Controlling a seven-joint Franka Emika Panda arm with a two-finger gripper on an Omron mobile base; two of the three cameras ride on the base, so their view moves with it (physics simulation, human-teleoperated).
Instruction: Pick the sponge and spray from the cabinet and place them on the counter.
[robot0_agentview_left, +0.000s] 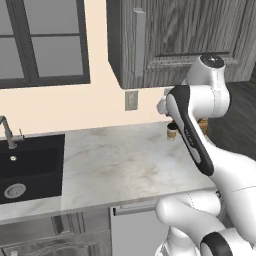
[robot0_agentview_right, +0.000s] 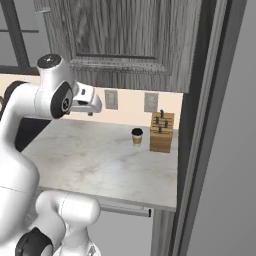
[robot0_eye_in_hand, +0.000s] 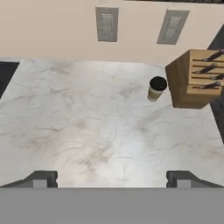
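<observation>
The cabinet (robot0_agentview_left: 180, 35) (robot0_agentview_right: 125, 35) hangs on the wall above the counter, and its dark wood-grain doors are shut. The sponge and the spray are hidden from view. My gripper (robot0_eye_in_hand: 112, 178) (robot0_agentview_right: 92, 107) hovers well above the counter (robot0_agentview_left: 125, 160) (robot0_agentview_right: 100, 155) (robot0_eye_in_hand: 100, 122) and below the cabinet, looking down at the marble slab. It is open, with its two dark fingertips (robot0_eye_in_hand: 41, 178) wide apart and nothing between them.
A paper coffee cup (robot0_agentview_left: 171, 131) (robot0_agentview_right: 137, 136) (robot0_eye_in_hand: 156, 89) stands by a wooden knife block (robot0_agentview_right: 162, 131) (robot0_eye_in_hand: 194, 78) at the counter's back right. The black sink (robot0_agentview_left: 30, 165) with its faucet (robot0_agentview_left: 7, 132) lies at the left. A tall dark panel (robot0_agentview_right: 200, 125) bounds the right side.
</observation>
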